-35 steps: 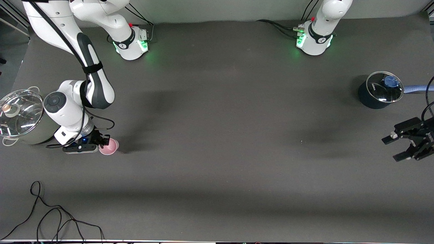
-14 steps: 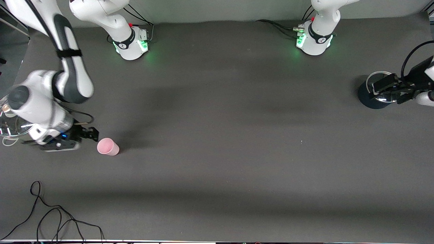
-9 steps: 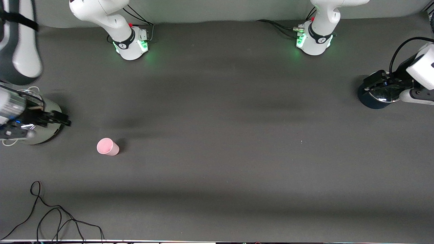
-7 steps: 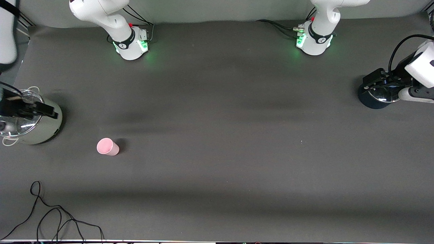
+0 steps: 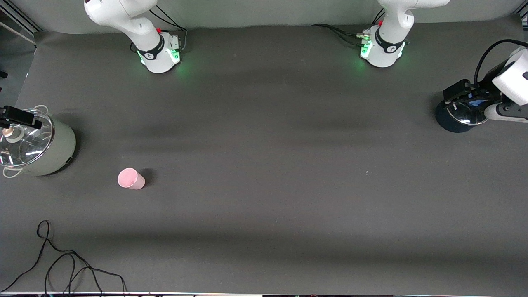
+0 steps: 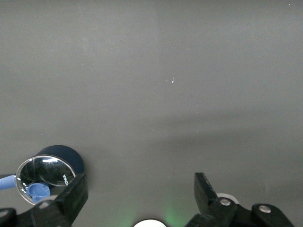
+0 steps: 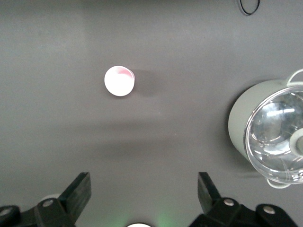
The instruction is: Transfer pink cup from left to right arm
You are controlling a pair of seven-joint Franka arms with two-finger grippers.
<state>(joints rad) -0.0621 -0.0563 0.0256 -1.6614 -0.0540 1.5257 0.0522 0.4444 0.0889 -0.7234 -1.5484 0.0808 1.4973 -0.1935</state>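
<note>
The pink cup [image 5: 131, 178] stands upright and alone on the dark table, toward the right arm's end; it also shows in the right wrist view [image 7: 119, 81], well clear of the fingers. My right gripper [image 7: 144, 189] is open and empty, high up; in the front view only a black part of it [image 5: 17, 117] shows, over the steel pot. My left gripper [image 6: 140, 189] is open and empty, and in the front view it [image 5: 457, 93] is over the dark pot.
A steel pot with a glass lid [image 5: 39, 144] stands at the right arm's end, beside the cup [image 7: 265, 135]. A dark pot with a glass lid [image 5: 453, 119] stands at the left arm's end [image 6: 52, 165]. A black cable [image 5: 62, 264] lies at the table's front corner.
The right gripper has let go of the cup, risen and drawn away over the steel pot. The left gripper has moved over the dark pot. The cup has stayed in place.
</note>
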